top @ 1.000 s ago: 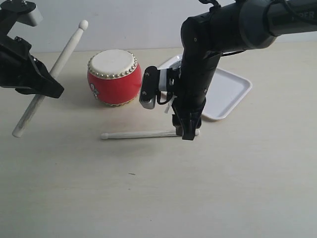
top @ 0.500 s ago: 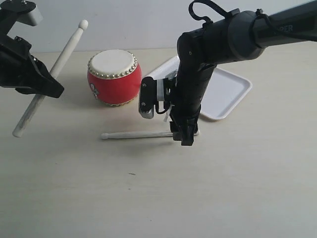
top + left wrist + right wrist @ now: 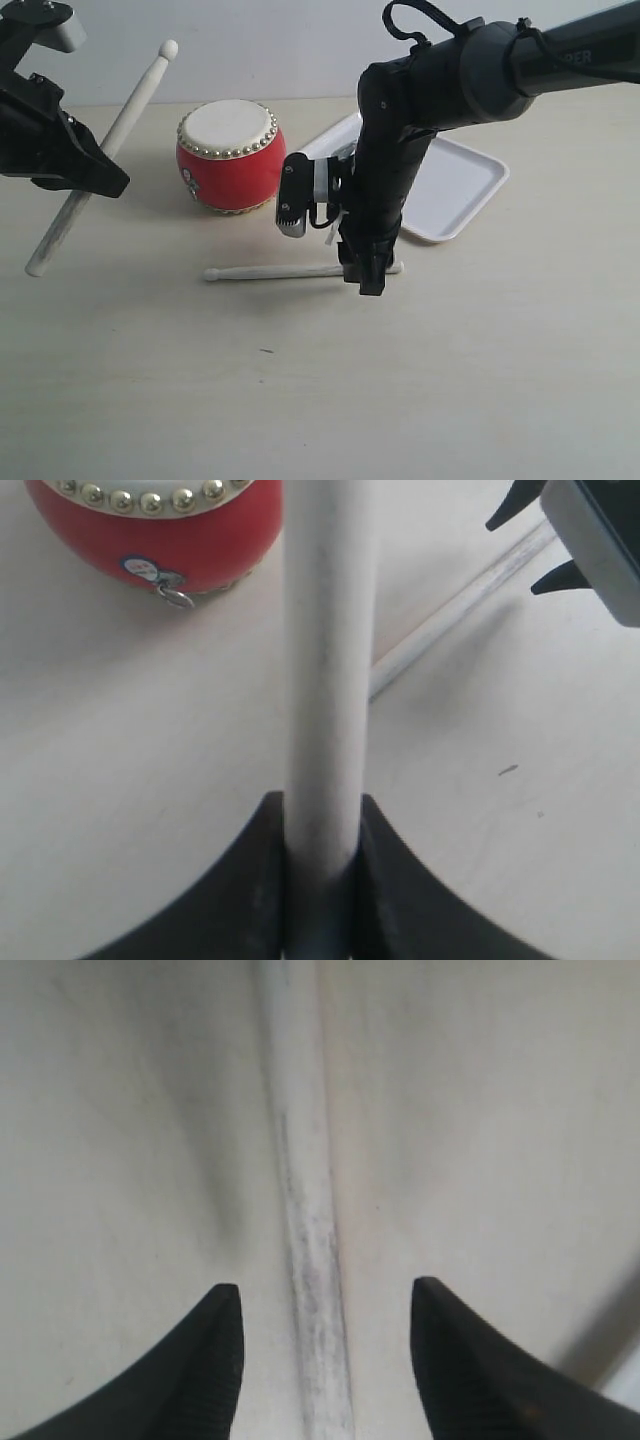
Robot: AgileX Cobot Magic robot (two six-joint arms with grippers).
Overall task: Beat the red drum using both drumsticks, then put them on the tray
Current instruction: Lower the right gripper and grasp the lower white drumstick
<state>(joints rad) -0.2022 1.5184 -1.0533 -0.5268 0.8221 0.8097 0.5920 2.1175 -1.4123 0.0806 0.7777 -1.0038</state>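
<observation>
The left jaws are clamped shut on the raised drumstick (image 3: 137,100), gripping it partway along its length. It hangs tilted in the air to the left of the red drum (image 3: 230,155) and apart from it, with the rounded tip up high and the butt end low, out toward the near left. From the left wrist camera the stick (image 3: 322,680) runs straight out from between the two black jaws, pinched on both sides.

The other drumstick (image 3: 280,271) lies flat on the surface (image 3: 300,400) in front of the drum, its small tip pointing left. The right arm (image 3: 400,130) reaches down over its thicker end, and the right jaws stand open astride it. In the right wrist camera the stick (image 3: 310,1260) runs up the middle of the gap, with bare surface showing on either side of it, so neither jaw touches it.

The drum stands upright, skin facing up. The white tray (image 3: 465,185) sits to its right, behind the right arm, which hides part of it.
</observation>
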